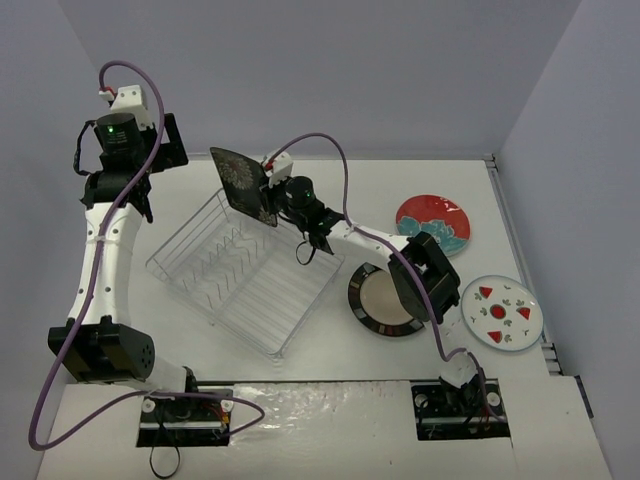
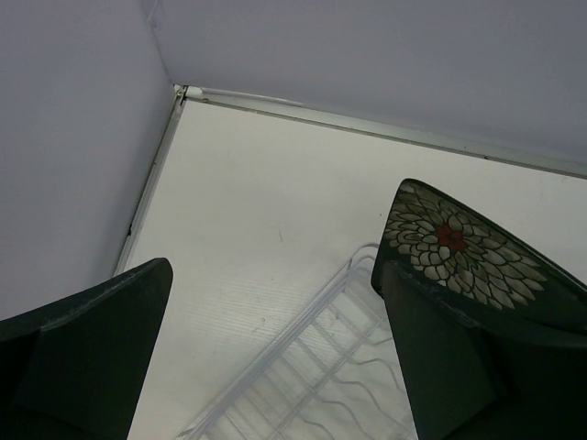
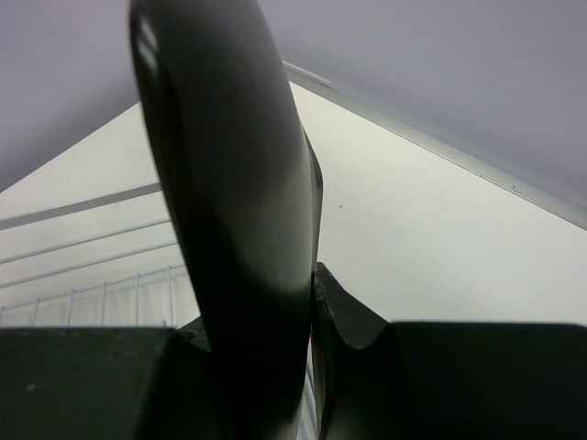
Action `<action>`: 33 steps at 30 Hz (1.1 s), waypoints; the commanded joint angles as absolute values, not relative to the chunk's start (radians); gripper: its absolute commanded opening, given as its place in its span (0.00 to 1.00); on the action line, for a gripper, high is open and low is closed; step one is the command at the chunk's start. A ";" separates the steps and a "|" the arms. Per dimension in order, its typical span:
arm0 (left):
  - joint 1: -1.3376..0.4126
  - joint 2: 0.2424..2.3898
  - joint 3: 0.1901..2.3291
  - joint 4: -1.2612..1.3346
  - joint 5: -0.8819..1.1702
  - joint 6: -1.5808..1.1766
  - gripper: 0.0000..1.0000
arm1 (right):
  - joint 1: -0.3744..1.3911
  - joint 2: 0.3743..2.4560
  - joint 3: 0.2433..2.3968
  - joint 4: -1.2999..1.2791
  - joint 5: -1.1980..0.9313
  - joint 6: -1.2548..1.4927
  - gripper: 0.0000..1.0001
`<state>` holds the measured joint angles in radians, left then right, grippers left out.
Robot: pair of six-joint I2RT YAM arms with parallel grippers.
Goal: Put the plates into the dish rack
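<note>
Your right gripper [image 1: 272, 196] is closed on the square black floral plate [image 1: 240, 180], pinching it by one edge. In the right wrist view the plate's dark back rises straight up between the two fingers [image 3: 353, 321], which press against it on either side. The plate stands on edge, tilted a little, over the far corner of the dish rack [image 1: 240, 285]. Its patterned face is turned toward your left arm. From these views you cannot tell whether its lower edge touches the wires or hangs just above them.

Your left gripper [image 2: 275, 275] is held up beside the rack's far left side. Its jaws are spread wide, and bare table and a corner of rack wire show through the gap. In the left wrist view the floral plate appears just past the right-hand finger [image 2: 459, 367], apart from it.

Further out, the rack sits at an angle on the white table [image 1: 380, 180], left of centre, with its rows of tines showing inside. The other three plates lie flat on the table to the right of the rack. The round beige plate with the black striped rim [image 1: 372, 300] lies just beside the rack's right corner, partly under your right arm's elbow. The red-and-teal floral plate [image 1: 433, 223] lies farther back. The white plate with red triangles [image 1: 502, 312] is near the table's right edge. The three are apart from one another.
</note>
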<state>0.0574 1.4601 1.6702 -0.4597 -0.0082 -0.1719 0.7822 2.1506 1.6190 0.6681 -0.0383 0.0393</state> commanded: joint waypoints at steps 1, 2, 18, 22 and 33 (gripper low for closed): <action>0.060 1.410 1.686 -0.386 -0.015 -0.175 0.97 | 0.819 2.081 1.621 0.933 0.040 -0.023 0.00; 0.060 1.410 1.684 -0.385 -0.015 -0.175 0.97 | 0.827 2.079 1.609 0.942 0.048 -0.031 0.00; 0.057 1.404 1.681 -0.379 -0.002 -0.179 0.97 | 0.886 2.092 1.543 1.004 0.191 -0.038 0.00; 0.057 1.404 1.681 -0.377 -0.003 -0.182 0.97 | 0.894 2.094 1.517 1.048 0.241 -0.049 0.00; 0.052 1.403 1.683 -0.377 0.000 -0.182 0.97 | 0.893 2.093 1.690 0.985 0.166 -0.173 0.00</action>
<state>0.0551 1.4525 1.6691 -0.4500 -0.0006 -0.1726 0.8940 2.1625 1.5162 0.7991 0.1689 -0.1128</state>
